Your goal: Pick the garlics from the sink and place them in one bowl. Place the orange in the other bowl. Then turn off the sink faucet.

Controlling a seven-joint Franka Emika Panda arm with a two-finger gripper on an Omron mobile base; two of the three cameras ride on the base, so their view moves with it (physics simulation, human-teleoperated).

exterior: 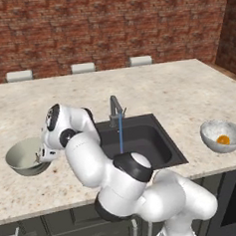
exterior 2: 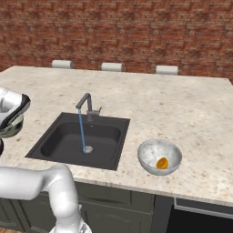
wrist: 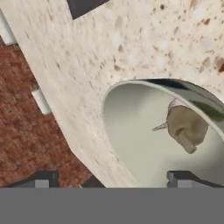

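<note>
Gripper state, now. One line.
Gripper: open, holding nothing, over the green-grey bowl; garlics lie inside it.

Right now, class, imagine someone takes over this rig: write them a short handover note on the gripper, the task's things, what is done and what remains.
Gripper: open, holding nothing, poised over the green-grey bowl left of the sink.
Garlics: lumps lie in that bowl; their count is hard to tell.
Orange: in the mottled bowl right of the sink.
Faucet: water running.
Done: orange placed, garlic in bowl, sink looks bare.
Left: confirm both garlics, turn off the faucet.
</note>
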